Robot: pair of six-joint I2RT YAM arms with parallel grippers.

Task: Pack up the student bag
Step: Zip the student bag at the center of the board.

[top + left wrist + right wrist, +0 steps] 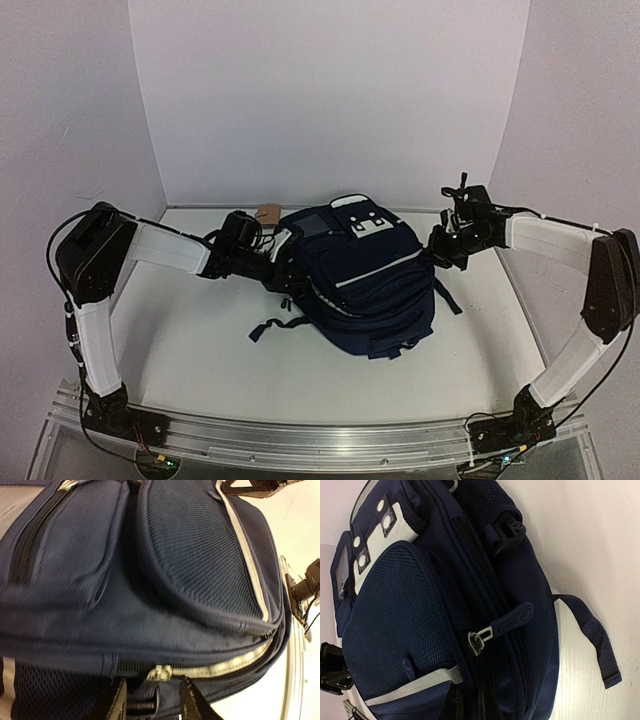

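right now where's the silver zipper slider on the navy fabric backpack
Left wrist view, bottom centre: the silver zipper slider sits on the navy fabric backpack, along its zip line just above the left gripper.

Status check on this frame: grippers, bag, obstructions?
Left gripper open, tips just short of a zipper pull. Right gripper shut, opposite side of student bag. Bag lies on table. Nothing blocking seen.

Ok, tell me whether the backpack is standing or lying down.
Lying down: the backpack rests flat on the table, front pockets facing up.
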